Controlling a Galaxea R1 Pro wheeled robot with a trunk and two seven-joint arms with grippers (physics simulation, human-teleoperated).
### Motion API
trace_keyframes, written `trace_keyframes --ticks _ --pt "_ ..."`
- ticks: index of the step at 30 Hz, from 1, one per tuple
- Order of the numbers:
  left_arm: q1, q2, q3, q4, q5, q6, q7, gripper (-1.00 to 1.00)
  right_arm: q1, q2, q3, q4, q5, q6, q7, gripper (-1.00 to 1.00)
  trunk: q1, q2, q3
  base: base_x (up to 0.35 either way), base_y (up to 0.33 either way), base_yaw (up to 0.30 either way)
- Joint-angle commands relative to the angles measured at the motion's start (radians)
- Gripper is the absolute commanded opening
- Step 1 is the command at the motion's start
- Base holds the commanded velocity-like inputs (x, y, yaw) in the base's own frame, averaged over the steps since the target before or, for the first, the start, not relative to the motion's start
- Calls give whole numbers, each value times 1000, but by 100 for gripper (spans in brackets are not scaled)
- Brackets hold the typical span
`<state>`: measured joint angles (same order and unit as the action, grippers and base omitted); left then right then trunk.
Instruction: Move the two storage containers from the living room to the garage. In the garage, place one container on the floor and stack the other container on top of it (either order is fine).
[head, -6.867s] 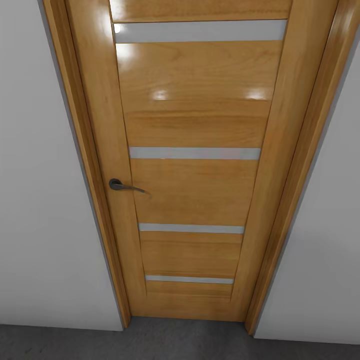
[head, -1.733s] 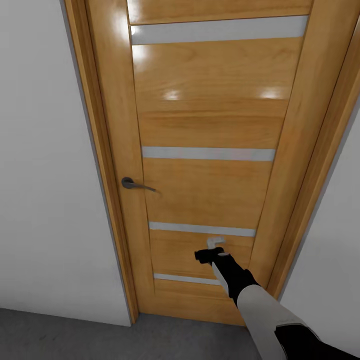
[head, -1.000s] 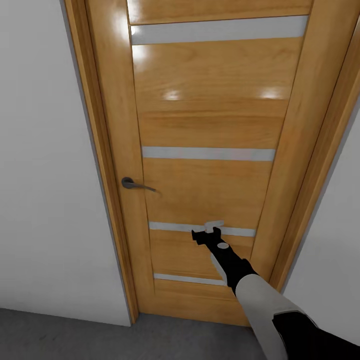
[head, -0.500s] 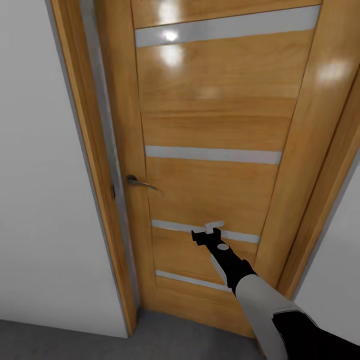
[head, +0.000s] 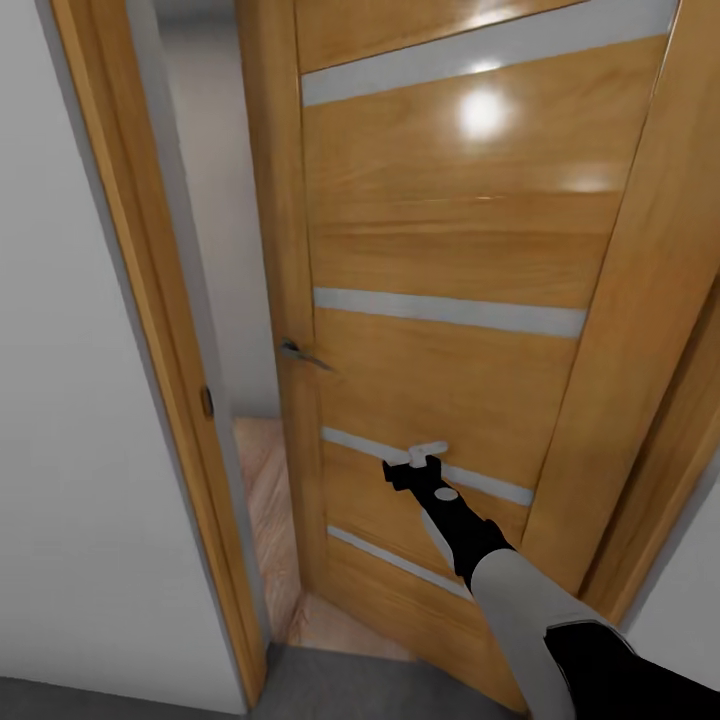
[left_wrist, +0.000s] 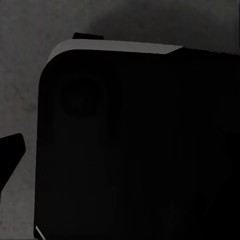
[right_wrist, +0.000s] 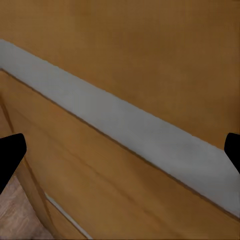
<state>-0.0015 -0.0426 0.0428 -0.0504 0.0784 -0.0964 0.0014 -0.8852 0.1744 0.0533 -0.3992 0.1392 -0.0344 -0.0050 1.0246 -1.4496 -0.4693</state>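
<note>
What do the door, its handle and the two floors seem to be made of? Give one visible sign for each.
Door: glossy varnished wood, grain and bright highlights; pale strips perhaps frosted glass.
Handle: dark metal, judging by its sheen.
Near floor: grey, rough, concrete-like.
Floor beyond the doorway: light wood planks.

The dark grey floor (head: 120, 700) lay as a narrow strip along the lower edge of the head view. It was rough and looked like concrete. It met the plain white wall (head: 80, 450) at the left and ran up to the threshold. In the left wrist view the same rough grey surface (left_wrist: 20, 75) showed, in dim light. Past the threshold, in the gap beside the ajar wooden door (head: 450, 220), a light wood-plank floor (head: 265, 500) began, touching the grey one along a straight line. A small corner of these pale planks (right_wrist: 15, 220) showed in the right wrist view.
</note>
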Motion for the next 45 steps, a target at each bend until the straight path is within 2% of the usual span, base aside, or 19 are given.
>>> trace_keyframes --ticks 1,9,31,43,45 --pt "0 0 3 0 8 -3 0 100 -1 0 2 -1 12 -2 -3 100 0 0 -1 250 0 0" --pt "0 0 3 1 8 0 0 100 -1 0 2 44 13 -45 -4 100 0 0 -1 286 0 0" --pt "0 0 3 0 8 0 0 100 -1 0 2 49 14 -52 -15 100 0 0 -1 316 0 0" --pt "0 0 3 0 7 0 0 100 -1 0 6 28 21 -47 -16 100 0 0 -1 22 0 0" --pt "0 1 4 0 7 -2 0 100 -1 0 4 28 42 -48 -18 100 0 0 -1 0 0 0"
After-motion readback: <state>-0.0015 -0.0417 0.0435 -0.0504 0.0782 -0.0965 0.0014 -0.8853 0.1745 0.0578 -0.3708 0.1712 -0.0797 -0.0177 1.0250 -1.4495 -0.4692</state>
